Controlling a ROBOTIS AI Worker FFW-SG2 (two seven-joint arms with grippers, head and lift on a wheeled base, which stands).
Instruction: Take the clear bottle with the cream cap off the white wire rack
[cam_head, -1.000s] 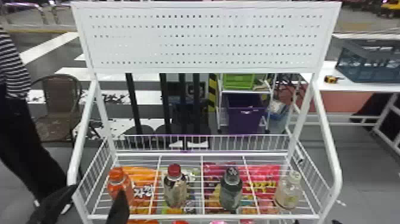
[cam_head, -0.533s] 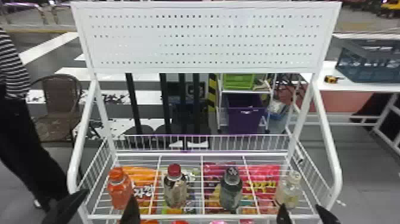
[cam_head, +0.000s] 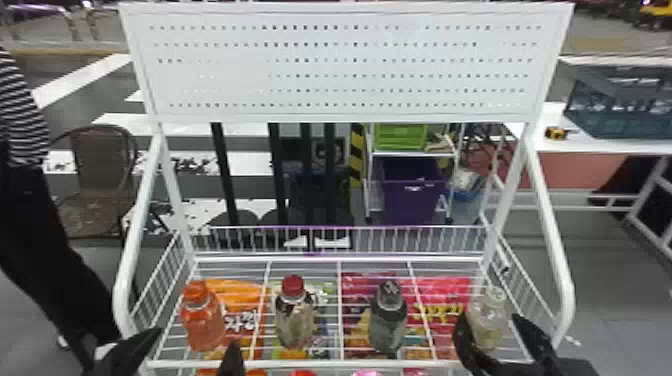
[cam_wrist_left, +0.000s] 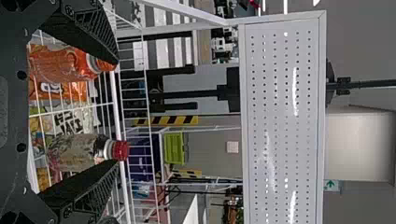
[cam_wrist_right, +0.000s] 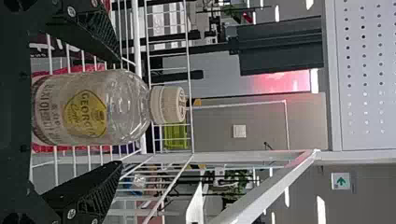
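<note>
A clear bottle (cam_wrist_right: 123, 107) stands upright, cream cap (cam_wrist_right: 168, 105) pointing up, a yellow label (cam_wrist_right: 86, 114) on its side. The right gripper (cam_head: 489, 317) is spread wide around it; the left gripper (cam_head: 196, 336) is wide too.

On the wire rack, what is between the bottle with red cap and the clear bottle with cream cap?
In the head view: the dark-capped bottle, then one finger of the right gripper, nearer to the clear bottle; bright packets lie lower down.

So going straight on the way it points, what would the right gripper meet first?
Probably the clear bottle with the cream cap, between the right gripper's open fingers; how deep in is unclear.
</note>
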